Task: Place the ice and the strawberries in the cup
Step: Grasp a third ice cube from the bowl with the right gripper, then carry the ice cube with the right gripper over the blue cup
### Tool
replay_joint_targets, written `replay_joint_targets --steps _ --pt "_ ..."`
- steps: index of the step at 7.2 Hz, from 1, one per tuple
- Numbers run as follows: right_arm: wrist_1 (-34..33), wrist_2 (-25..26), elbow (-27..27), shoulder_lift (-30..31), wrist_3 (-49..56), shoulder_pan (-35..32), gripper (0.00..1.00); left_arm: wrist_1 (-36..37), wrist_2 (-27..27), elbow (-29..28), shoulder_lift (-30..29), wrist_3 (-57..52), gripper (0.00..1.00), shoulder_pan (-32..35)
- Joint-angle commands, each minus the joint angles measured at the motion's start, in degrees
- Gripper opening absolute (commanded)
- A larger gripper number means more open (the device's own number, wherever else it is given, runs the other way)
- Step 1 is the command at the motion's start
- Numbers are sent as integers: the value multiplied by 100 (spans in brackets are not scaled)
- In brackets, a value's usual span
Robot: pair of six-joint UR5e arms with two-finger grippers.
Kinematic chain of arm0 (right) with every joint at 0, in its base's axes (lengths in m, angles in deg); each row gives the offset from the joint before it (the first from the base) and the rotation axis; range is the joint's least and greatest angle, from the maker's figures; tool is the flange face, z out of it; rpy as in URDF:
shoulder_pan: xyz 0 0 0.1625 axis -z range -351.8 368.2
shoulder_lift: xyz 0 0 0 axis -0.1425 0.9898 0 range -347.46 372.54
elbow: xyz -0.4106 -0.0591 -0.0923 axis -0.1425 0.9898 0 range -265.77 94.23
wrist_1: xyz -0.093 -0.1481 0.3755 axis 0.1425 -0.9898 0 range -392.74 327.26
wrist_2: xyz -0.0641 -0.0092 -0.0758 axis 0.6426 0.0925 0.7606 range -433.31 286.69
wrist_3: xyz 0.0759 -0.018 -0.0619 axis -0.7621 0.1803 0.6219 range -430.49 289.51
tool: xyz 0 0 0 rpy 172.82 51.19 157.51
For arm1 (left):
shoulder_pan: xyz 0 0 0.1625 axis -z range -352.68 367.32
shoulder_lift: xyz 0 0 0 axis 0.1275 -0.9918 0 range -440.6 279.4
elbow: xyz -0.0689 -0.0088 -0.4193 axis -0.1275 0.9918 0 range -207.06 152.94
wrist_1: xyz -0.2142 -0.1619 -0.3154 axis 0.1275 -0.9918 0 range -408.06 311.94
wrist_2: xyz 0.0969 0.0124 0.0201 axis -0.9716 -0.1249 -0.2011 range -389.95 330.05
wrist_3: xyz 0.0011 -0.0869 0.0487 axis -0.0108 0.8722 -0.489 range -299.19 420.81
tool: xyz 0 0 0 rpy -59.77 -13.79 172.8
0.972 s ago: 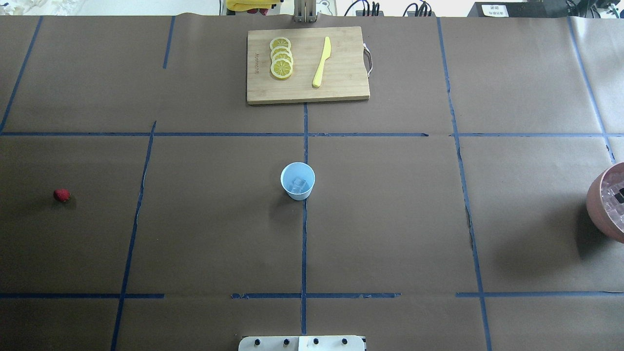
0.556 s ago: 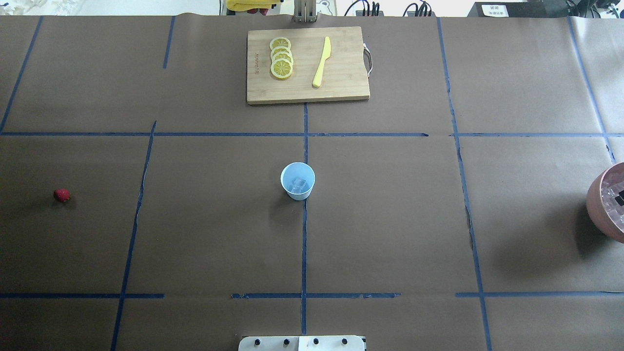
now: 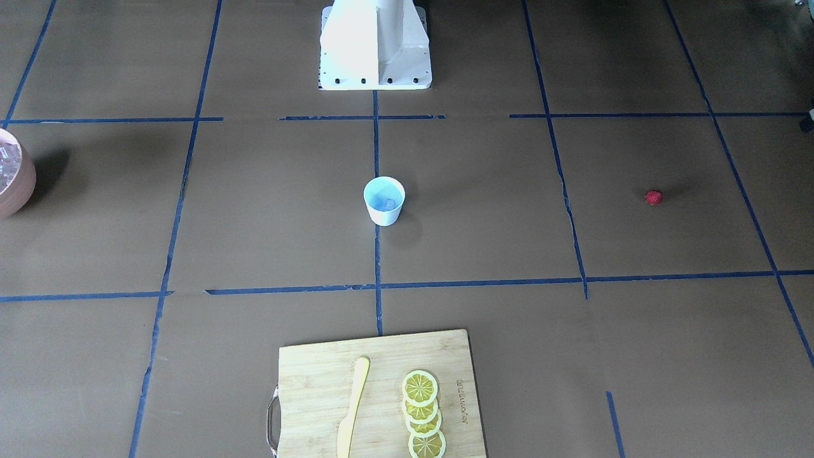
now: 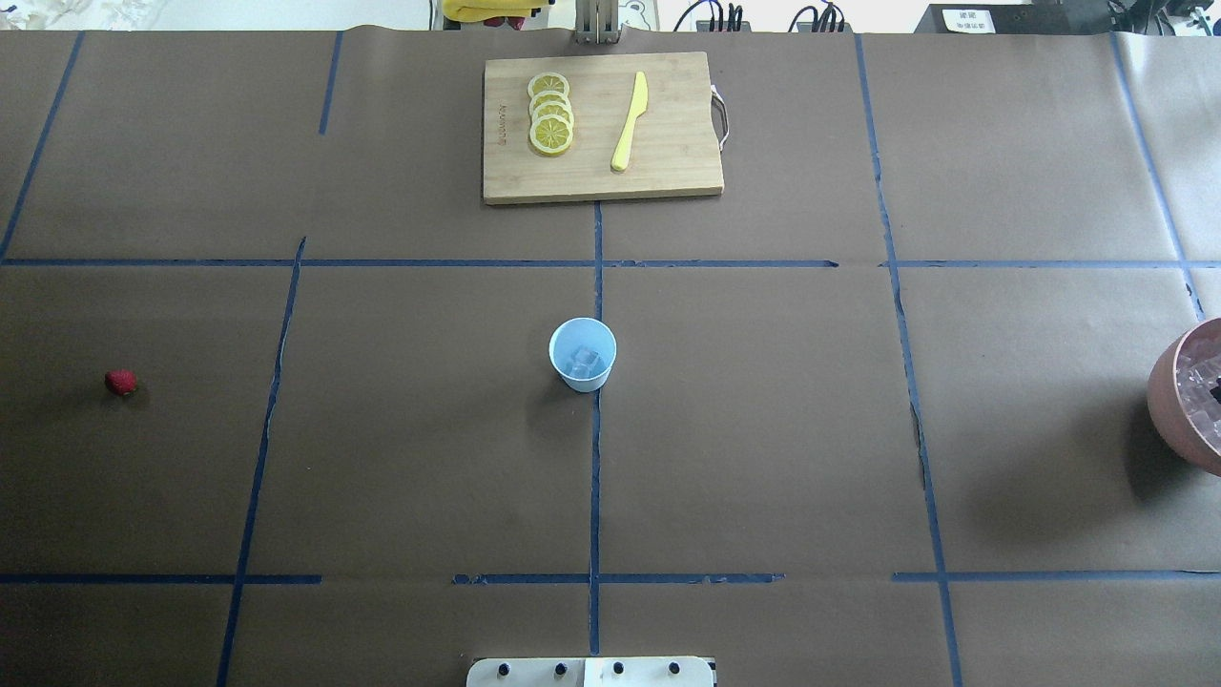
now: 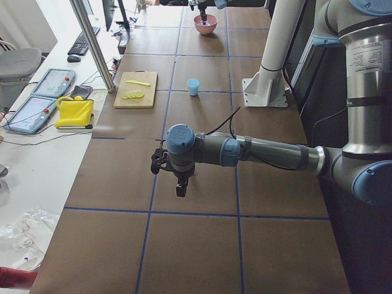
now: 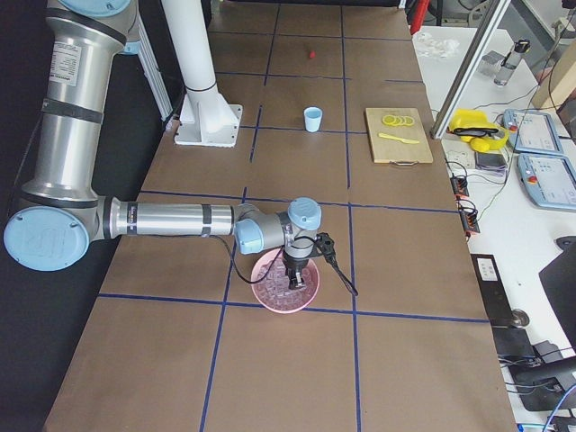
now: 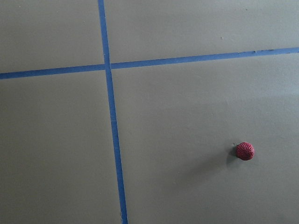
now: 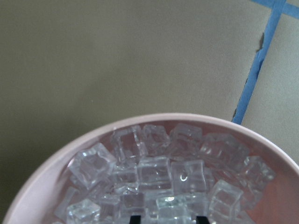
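Observation:
The white cup (image 4: 582, 355) with a pale blue inside stands at the table's middle and holds a few ice cubes (image 4: 584, 362); it also shows in the front view (image 3: 384, 200). The small red strawberry (image 4: 120, 383) lies alone at the far left, and shows in the left wrist view (image 7: 245, 150). More ice (image 8: 154, 172) fills the pinkish bowl (image 4: 1181, 420) at the right edge. My right gripper (image 8: 168, 218) hangs over this bowl, its two fingertips (image 8: 135, 218) apart among the cubes. My left gripper (image 5: 180, 190) hangs above the table near the strawberry; I cannot tell if it is open.
A wooden cutting board (image 4: 668, 167) lies at the far middle, with several lemon slices (image 4: 550, 113) and a yellow knife (image 4: 630, 121) on it. The robot's white base (image 3: 375, 44) stands at the near edge. Blue tape lines cross the brown table cover.
The dark fingertip seen in the bowl has shifted slightly toward the right edge of the overhead view. The cup and strawberry have not moved.

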Motion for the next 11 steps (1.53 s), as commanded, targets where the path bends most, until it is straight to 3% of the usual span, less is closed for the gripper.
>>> replay_joint_targets --steps 1,3,4,6,8,9,11 --pt "-4 -19 -112 24 -39 -25 1 7 0 24 5 0 100 0" --pt "-22 -159 -593 76 -65 -199 0 16 0 24 5 0 100 0" --pt "-65 -212 -1048 94 -735 -192 0 16 0 24 5 0 100 0" --pt "-5 -684 -1656 -80 -2760 43 1 16 0 24 -4 0 100 -9" --pt "-4 -820 -1922 -965 -4967 578 1 16 0 24 -4 0 100 -9" --pt "-13 -663 -1914 -1761 -6231 1051 2 25 0 15 -4 17 100 -9" --pt "-74 571 -1836 -2968 -8152 2464 2 25 0 -3 -4 18 100 -9"
